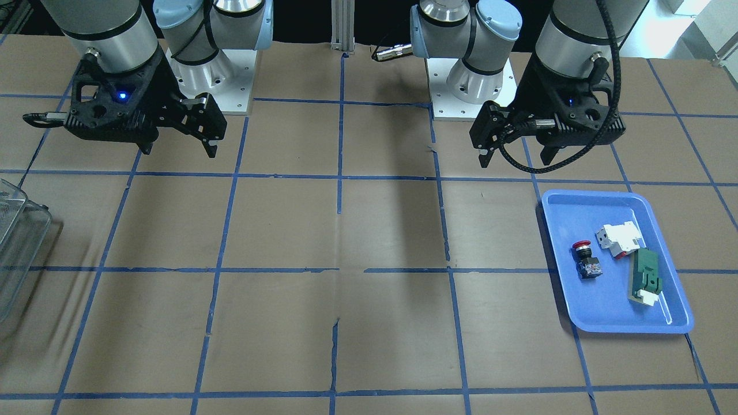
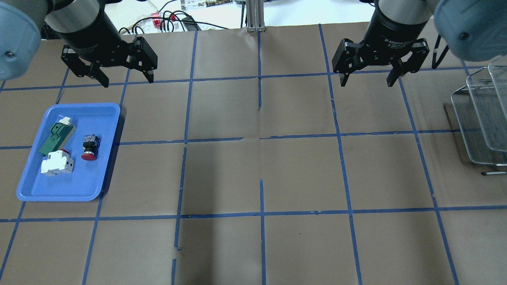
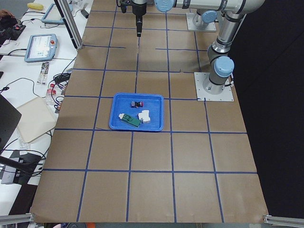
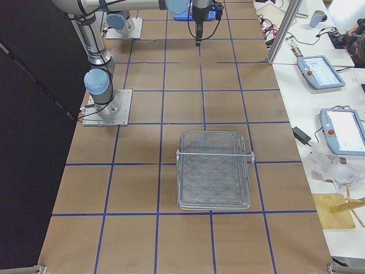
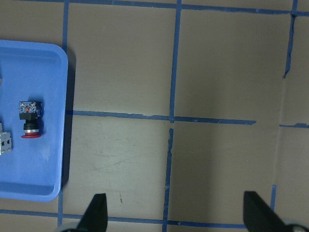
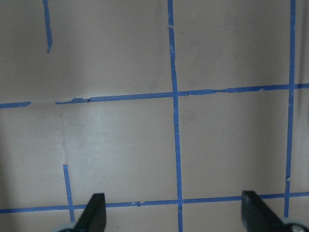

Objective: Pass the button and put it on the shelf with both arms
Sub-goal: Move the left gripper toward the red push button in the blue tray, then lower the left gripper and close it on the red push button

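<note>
1. Currently the button [image 2: 89,147] lies on its side in the blue tray [image 2: 59,190], red cap towards the robot.
2. Just beside it, with a small gap, sit a white-and-red block [image 2: 57,164] and a flat green part [image 2: 56,137], which touch each other.
3. Above the brown paper-covered table [image 2: 261,170], just past the tray's far edge, the left gripper [image 2: 127,81] hovers with jaws spread wide and empty.
4. Well apart on the other side, the right gripper [image 2: 366,84] hangs equally wide and empty, near a wire shelf [image 2: 475,130] at the table's end.
</note>
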Tool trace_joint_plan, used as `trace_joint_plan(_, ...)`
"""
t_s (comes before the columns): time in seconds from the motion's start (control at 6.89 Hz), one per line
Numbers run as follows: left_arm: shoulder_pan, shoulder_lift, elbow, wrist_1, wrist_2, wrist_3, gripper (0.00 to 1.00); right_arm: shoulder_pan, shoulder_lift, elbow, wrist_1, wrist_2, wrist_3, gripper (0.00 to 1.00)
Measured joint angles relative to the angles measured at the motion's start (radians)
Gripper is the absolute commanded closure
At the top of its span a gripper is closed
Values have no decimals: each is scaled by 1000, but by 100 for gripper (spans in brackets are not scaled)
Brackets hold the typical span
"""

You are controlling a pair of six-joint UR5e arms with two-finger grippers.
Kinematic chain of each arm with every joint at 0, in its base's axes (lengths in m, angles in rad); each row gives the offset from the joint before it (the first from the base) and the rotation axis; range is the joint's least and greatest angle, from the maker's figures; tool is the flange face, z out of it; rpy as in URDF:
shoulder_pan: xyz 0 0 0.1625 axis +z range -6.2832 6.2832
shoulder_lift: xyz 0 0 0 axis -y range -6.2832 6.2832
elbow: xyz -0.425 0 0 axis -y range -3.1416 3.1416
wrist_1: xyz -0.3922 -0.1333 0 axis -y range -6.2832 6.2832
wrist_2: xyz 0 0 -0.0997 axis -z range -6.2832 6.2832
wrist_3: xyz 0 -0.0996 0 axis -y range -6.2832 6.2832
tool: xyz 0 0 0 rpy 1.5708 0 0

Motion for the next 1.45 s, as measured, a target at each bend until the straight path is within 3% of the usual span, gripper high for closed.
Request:
trace_joint_plan(0.58,-1,12,-8,47,2,11,0,0,-1,0,0,-1,1,0)
trace_joint_plan(1.02,161,13,-64,105,73,152,0,0,-2,0,-1,-1,1,0)
trace_joint_plan(1.16,232,7,-131,184,78,199,0,0,-2,0,-1,-1,0,0)
trace_joint_plan(1.45,299,-21,-367,522,79,236,0,0,-1,0,-1,-1,1,0)
